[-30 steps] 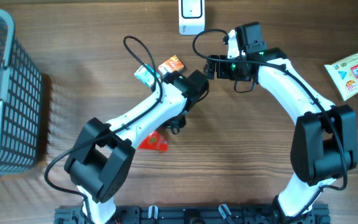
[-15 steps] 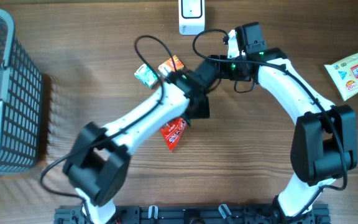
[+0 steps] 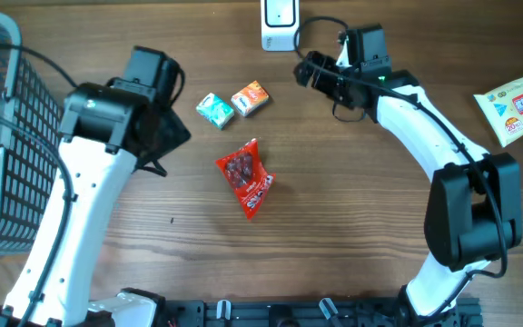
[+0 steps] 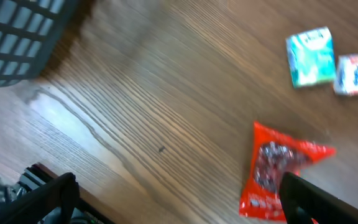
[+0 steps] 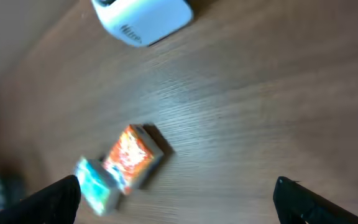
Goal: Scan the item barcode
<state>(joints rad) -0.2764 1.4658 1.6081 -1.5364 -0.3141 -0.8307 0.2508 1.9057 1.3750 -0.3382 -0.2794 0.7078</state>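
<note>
Overhead and wrist views, both arms over the table. I see the pouch, red with a clear window, lying flat near the middle of the table. It sits below the two boxes and nothing grips it. The left fingers are spread wide and hold nothing. In the left wrist view the pouch lies at the lower right, its bottom edge meeting the tip of the far finger in the picture, but I cannot tell from that view whether they touch. From overhead the left arm stands to the left of the pouch and apart from it, between the pouch and the basket. The grey basket fills the left edge of the table. The teal box and the orange box lie just beside each other above the pouch, the teal one to the left. The white scanner stands at the top edge of the table, above the orange box and apart from it. The right fingers are also spread wide and hold nothing. From overhead they hang just below and to the right of the scanner, near the orange box but not touching it. The right wrist view is blurred, though I can make out the scanner at the top and both boxes at the lower left. A wipes pack lies at the right edge, well apart from everything else.
</note>
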